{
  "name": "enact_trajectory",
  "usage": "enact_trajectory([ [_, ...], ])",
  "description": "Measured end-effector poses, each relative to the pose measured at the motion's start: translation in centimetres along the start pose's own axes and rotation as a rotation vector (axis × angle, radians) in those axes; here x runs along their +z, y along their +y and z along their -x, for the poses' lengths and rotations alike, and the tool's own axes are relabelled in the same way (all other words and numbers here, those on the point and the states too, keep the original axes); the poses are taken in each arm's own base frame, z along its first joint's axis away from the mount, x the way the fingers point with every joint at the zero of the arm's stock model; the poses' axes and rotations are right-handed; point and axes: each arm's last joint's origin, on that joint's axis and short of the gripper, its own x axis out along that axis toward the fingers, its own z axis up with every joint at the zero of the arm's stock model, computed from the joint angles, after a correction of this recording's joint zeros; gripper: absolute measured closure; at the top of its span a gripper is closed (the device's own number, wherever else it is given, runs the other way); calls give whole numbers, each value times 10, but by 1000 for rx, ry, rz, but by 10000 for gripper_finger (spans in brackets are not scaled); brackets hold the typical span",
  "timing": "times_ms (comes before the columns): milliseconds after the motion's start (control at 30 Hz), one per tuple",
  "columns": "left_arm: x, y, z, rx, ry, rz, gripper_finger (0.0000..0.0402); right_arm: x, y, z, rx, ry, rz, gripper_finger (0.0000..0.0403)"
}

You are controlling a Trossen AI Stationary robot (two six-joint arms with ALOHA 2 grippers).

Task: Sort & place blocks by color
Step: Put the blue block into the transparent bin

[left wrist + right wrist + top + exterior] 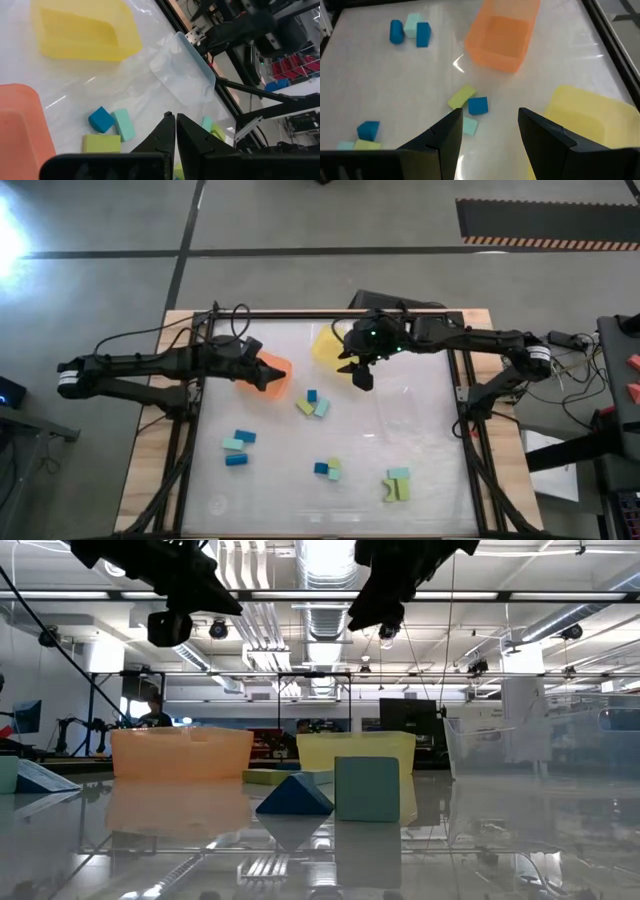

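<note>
From overhead, the right gripper [362, 373] is hanging beside the yellow tray [326, 343], its jaws standing apart and holding nothing; the nearest cluster of blocks [312, 404], one blue, one yellow-green and one mint-teal, is lying just below and to its left, probably the reason it is poised there. The left gripper [252, 346] is sitting clenched and empty right at the orange tray [275, 375], apparently waiting. Other blocks are lying well apart from both grippers in three small groups across the table [420, 430], none yet in a tray.

At table height, both arms are reaching in from above, well clear of the surface, so no block is being touched; a blue wedge [295, 796] and a mint-teal cube [367, 789] are resting in front of the yellow tray [355, 752], with the orange tray [180, 753] to one side.

Past the left wrist, the closed fingers [167, 135] are pointing toward a blue cube [101, 119], a mint-teal bar [123, 125] and a yellow-green block [102, 143], with a clear tray [182, 67] beyond.

Past the right wrist, the spread fingers [445, 132] are framing a blue cube [478, 106] and a yellow-green bar [461, 97] just ahead, suggesting a pick is being lined up.
</note>
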Motion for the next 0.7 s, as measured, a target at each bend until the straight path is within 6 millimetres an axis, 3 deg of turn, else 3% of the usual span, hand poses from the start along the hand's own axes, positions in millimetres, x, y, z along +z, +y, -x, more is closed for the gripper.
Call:
enact_trajectory([
  [333,0,3,-1,33,-32,7,402,10,-10,-44,4,65,-133,220],
  [700,8,-1,16,32,-177,10,402,12,0,-88,68,132,-49,220],
])
